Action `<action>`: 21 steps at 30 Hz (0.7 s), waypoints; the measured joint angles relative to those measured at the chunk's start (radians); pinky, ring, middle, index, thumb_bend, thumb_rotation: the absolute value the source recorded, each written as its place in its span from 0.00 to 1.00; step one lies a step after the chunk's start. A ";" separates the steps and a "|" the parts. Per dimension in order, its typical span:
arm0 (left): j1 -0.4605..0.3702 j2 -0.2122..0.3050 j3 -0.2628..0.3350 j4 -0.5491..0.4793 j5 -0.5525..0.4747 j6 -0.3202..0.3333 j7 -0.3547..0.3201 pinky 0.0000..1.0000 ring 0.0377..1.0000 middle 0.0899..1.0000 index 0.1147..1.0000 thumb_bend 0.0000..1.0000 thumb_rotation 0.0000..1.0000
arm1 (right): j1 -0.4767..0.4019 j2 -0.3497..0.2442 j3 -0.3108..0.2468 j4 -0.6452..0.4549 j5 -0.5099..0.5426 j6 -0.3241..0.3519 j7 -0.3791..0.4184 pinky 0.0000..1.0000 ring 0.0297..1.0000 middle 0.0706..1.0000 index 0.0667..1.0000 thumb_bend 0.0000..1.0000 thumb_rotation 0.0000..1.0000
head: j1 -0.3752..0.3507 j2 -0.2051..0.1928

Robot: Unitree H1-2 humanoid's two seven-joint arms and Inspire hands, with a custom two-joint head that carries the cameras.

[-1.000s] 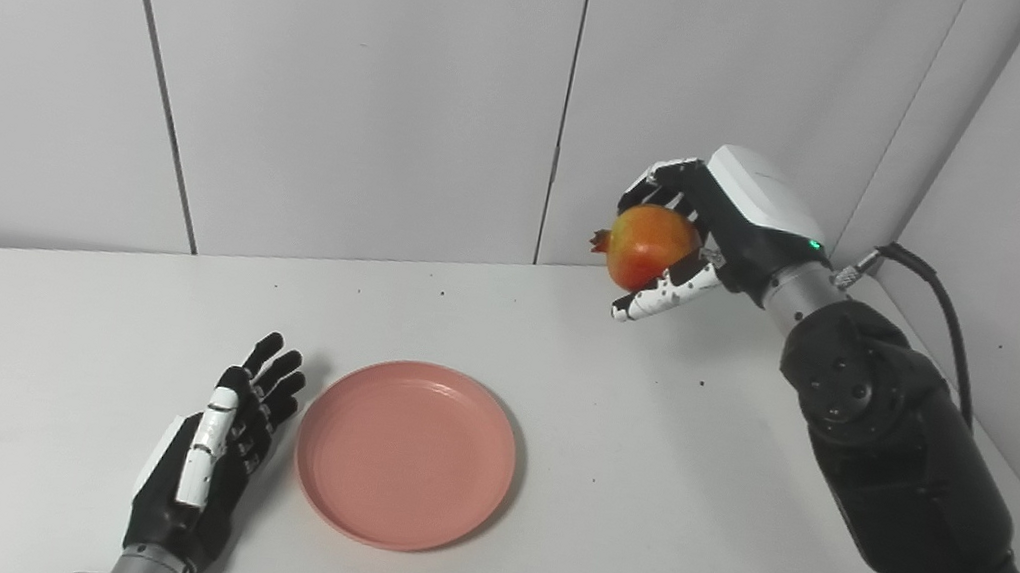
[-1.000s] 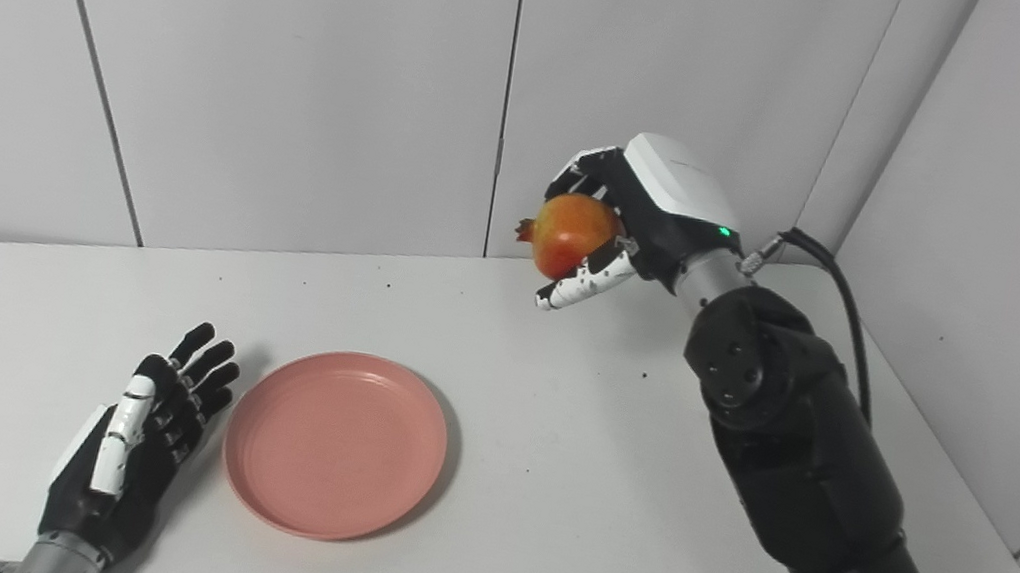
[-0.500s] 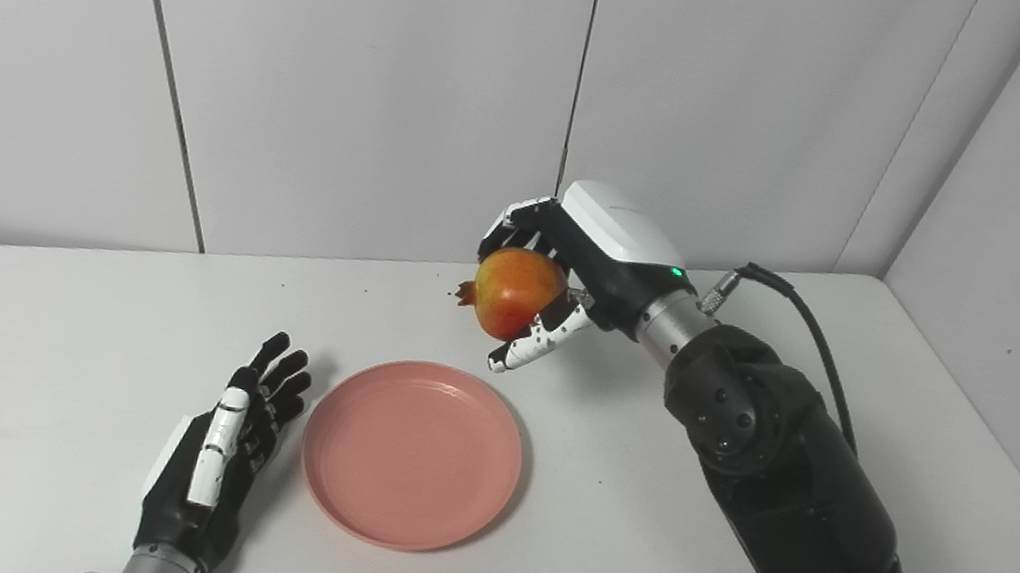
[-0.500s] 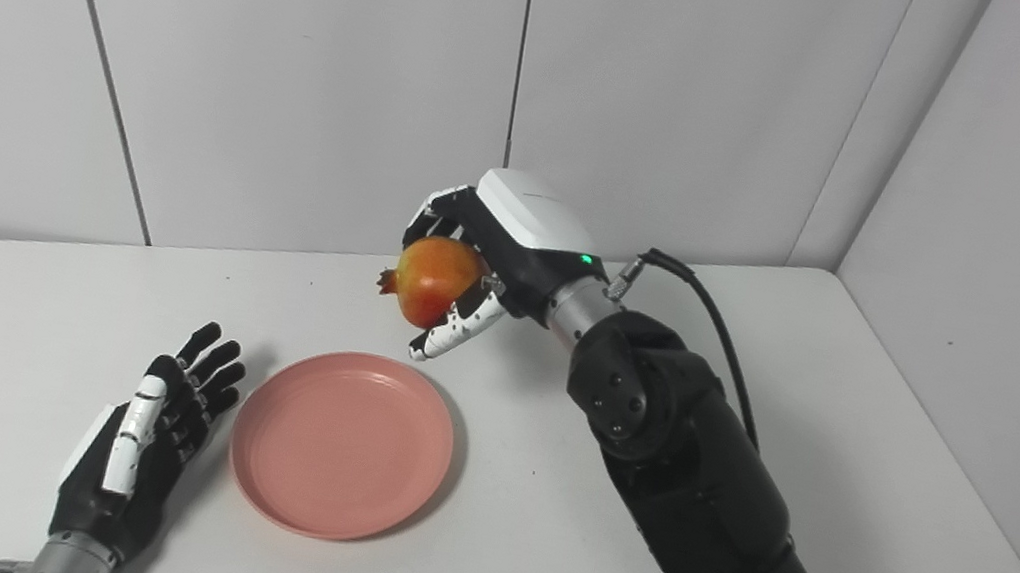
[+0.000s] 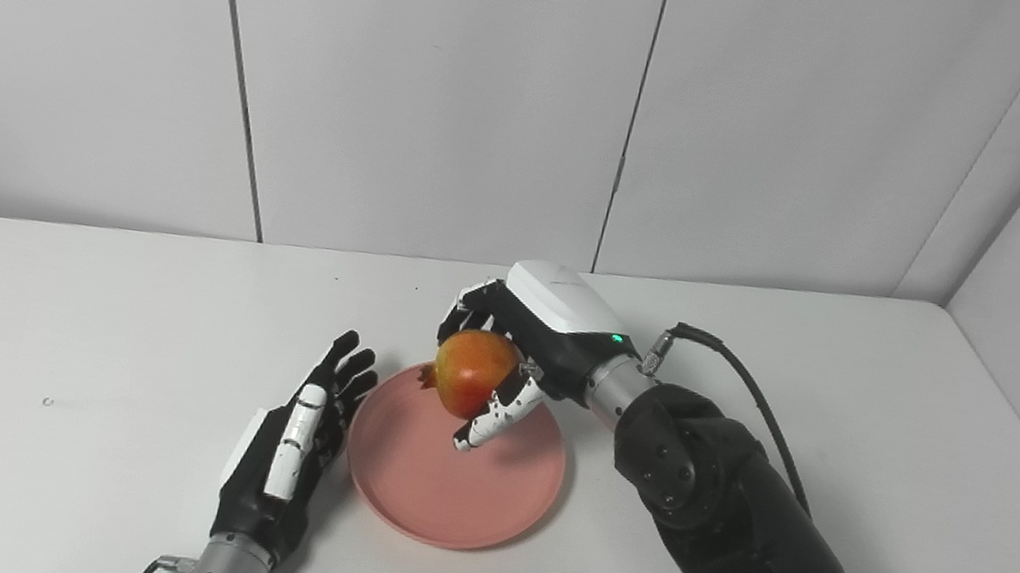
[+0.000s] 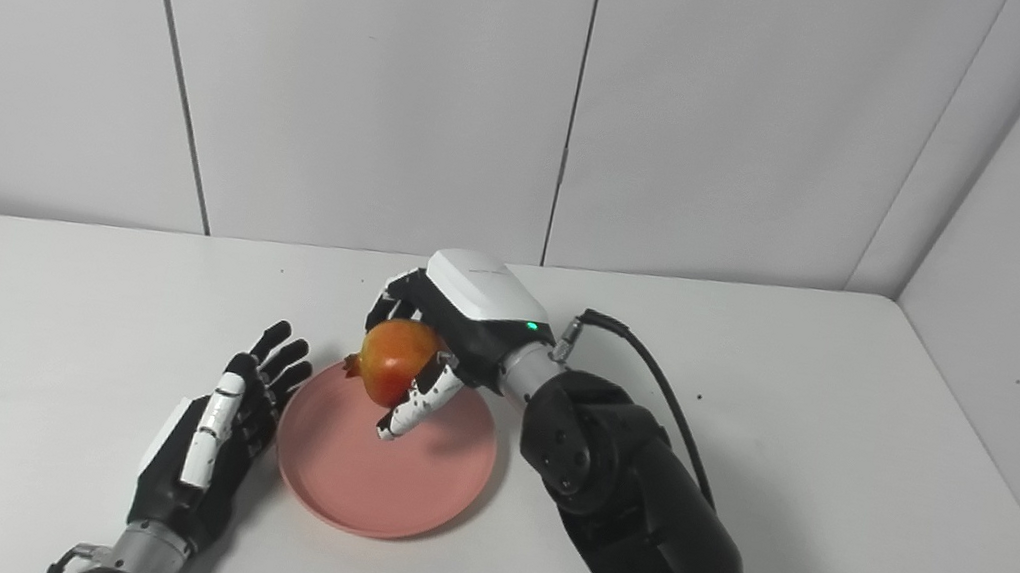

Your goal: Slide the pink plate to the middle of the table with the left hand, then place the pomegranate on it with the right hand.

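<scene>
The pink plate [image 5: 452,485] lies flat near the middle of the white table [image 5: 61,311]. My right hand [image 5: 522,344] is shut on the orange-red pomegranate [image 5: 473,386] and holds it just above the plate's far part; whether the fruit touches the plate I cannot tell. My left hand [image 5: 288,451] rests open on its edge on the table, thumb up, against the plate's left rim, fingers apart and pointing away from me. The same pomegranate [image 6: 396,374] and plate [image 6: 359,486] show in the right eye view.
The right forearm [image 5: 716,530] and its black cable [image 5: 757,394] stretch over the table's right half. Grey wall panels stand behind the table and on the right side. The table's left edge shows near the corner.
My right hand carried the pomegranate from high at the back right down and left to just over the plate. The camera has shifted, so the whole scene sits further right. The left hand stayed beside the plate.
</scene>
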 measured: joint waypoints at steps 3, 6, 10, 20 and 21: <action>0.000 -0.002 -0.003 0.000 0.011 -0.001 0.006 0.96 0.96 0.95 0.94 0.52 1.00 | 0.003 0.012 0.009 0.026 -0.004 -0.023 -0.004 0.34 0.39 0.42 0.48 0.53 0.00 | 0.017 0.003; 0.000 -0.005 -0.006 0.000 0.019 -0.001 0.018 0.97 0.96 0.96 0.94 0.52 1.00 | 0.009 0.018 0.018 0.049 -0.011 -0.032 -0.006 0.32 0.38 0.41 0.48 0.53 0.00 | 0.026 0.006; 0.001 -0.017 -0.007 0.000 0.021 -0.007 0.028 0.97 0.97 0.96 0.94 0.51 1.00 | 0.032 0.023 0.035 0.061 -0.031 -0.041 -0.010 0.31 0.37 0.40 0.49 0.53 0.00 | 0.035 0.009; 0.001 -0.028 -0.013 0.004 0.040 -0.015 0.040 0.96 0.96 0.95 0.94 0.53 1.00 | 0.053 0.035 0.051 0.100 -0.067 -0.053 -0.025 0.32 0.38 0.40 0.49 0.52 0.00 | 0.034 0.015; 0.001 -0.029 -0.013 0.004 0.040 -0.015 0.041 0.97 0.96 0.95 0.94 0.53 1.00 | 0.053 0.035 0.052 0.102 -0.073 -0.055 -0.029 0.32 0.38 0.40 0.49 0.52 0.00 | 0.032 0.017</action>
